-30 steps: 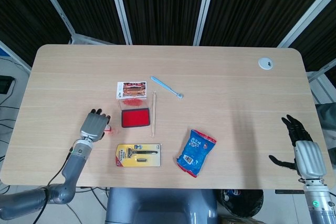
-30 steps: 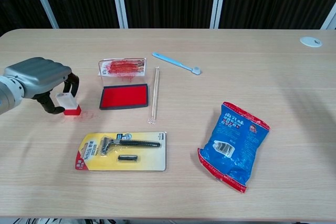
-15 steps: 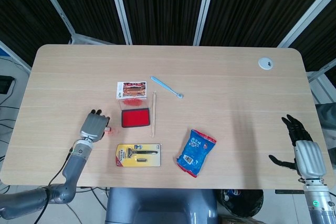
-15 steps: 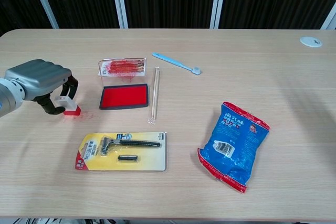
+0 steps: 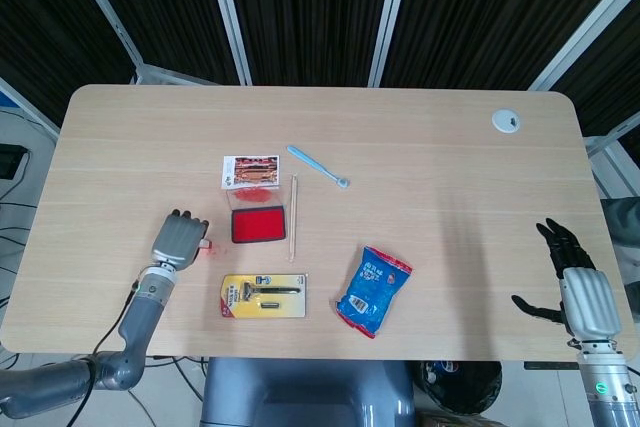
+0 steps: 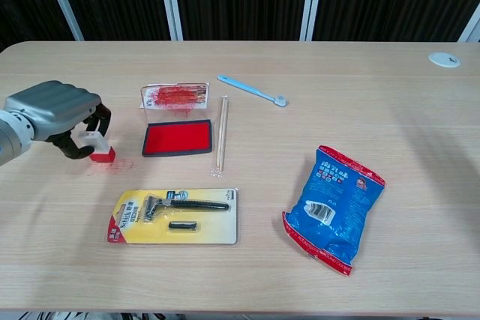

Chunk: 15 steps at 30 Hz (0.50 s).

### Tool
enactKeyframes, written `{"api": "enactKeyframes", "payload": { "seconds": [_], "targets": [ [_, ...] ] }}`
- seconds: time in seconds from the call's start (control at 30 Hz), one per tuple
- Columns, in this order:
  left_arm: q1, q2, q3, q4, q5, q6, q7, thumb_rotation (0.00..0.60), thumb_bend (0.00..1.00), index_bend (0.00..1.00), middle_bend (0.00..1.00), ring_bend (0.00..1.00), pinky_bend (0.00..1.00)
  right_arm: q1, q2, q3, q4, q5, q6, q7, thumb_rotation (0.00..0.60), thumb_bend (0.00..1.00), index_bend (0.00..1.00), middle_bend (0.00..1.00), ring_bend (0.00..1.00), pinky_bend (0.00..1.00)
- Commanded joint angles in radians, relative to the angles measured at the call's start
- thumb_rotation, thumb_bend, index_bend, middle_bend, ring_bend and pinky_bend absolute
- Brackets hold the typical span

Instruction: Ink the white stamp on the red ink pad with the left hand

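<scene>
The white stamp (image 6: 97,146) with a red base stands on the table left of the red ink pad (image 6: 178,138). My left hand (image 6: 56,112) curls over the stamp and grips it between thumb and fingers. In the head view the left hand (image 5: 180,239) covers most of the stamp (image 5: 204,244), a short gap left of the ink pad (image 5: 257,225). My right hand (image 5: 577,289) hovers over the table's right front corner, fingers spread and holding nothing.
The pad's ink-smeared clear lid (image 6: 174,97) stands just behind it. A thin wooden stick (image 6: 220,142) lies right of the pad, a blue toothbrush (image 6: 251,89) behind. A yellow razor pack (image 6: 176,216) and a blue snack bag (image 6: 334,206) lie nearer the front. Faint red marks (image 6: 112,165) stain the table by the stamp.
The left hand dipped a little with the stamp, then rose back slightly, staying left of the pad. The right hand has not moved.
</scene>
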Motion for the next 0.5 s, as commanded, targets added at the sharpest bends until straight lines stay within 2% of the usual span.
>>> {"api": "enactKeyframes", "payload": {
  "seconds": [0.03, 0.33, 0.5],
  "targets": [
    [0.003, -0.003, -0.004, -0.008, 0.03, 0.033, -0.012, 0.6, 0.48, 0.64, 0.63, 0.42, 0.46, 0.0, 0.0, 0.0, -0.001, 0.001, 0.0, -0.001, 0.6, 0.07, 0.0, 0.0, 0.0, 0.18],
    [-0.013, -0.02, -0.02, -0.027, 0.064, 0.061, -0.005, 0.6, 0.5, 0.69, 0.68, 0.5, 0.53, 0.001, 0.003, 0.001, -0.004, 0.002, -0.003, 0.003, 0.6, 0.07, 0.0, 0.0, 0.0, 0.18],
    [-0.043, -0.052, -0.07, -0.041, 0.022, 0.064, 0.034, 0.6, 0.52, 0.71, 0.71, 0.52, 0.56, 0.001, 0.004, 0.001, -0.006, 0.003, -0.005, 0.005, 0.6, 0.07, 0.0, 0.0, 0.0, 0.18]
  ]
}}
